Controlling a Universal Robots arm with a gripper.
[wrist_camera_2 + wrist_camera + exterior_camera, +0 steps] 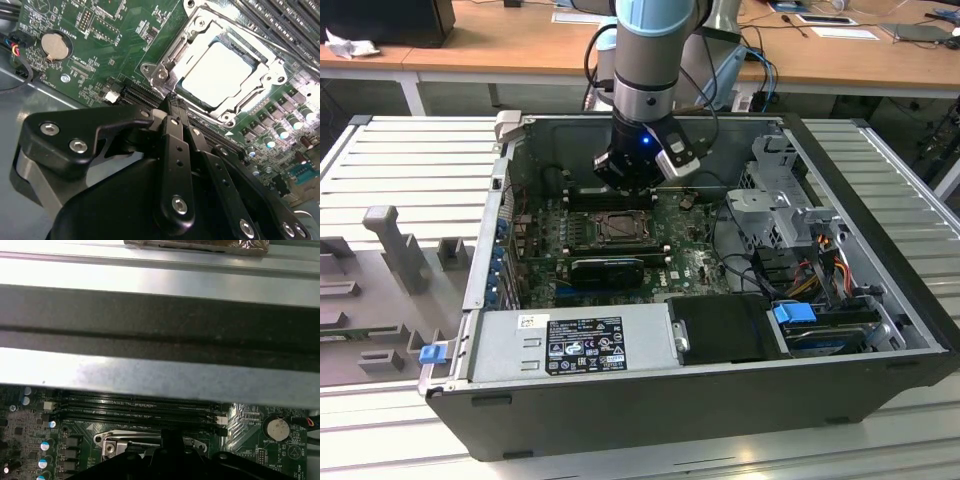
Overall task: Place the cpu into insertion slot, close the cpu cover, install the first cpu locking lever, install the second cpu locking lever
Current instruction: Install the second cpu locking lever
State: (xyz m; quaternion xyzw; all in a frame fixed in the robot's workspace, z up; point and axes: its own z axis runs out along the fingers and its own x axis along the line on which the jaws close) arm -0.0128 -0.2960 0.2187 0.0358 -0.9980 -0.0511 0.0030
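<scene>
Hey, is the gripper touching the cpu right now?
Apart. In the second wrist view the gripper ends at the socket's edge, with bare metal frame between it and the cpu.

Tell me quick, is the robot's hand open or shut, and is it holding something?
Gripper: fingers shut together, holding nothing, tip close above the edge of the insertion slot, where the cpu already sits.

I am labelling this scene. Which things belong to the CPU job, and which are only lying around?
Job:
- cpu, in the insertion slot
- cpu cover, closed
- pincer, shut, at the slot's edge

Lying around:
- coin battery
- memory slots
- power supply
</scene>
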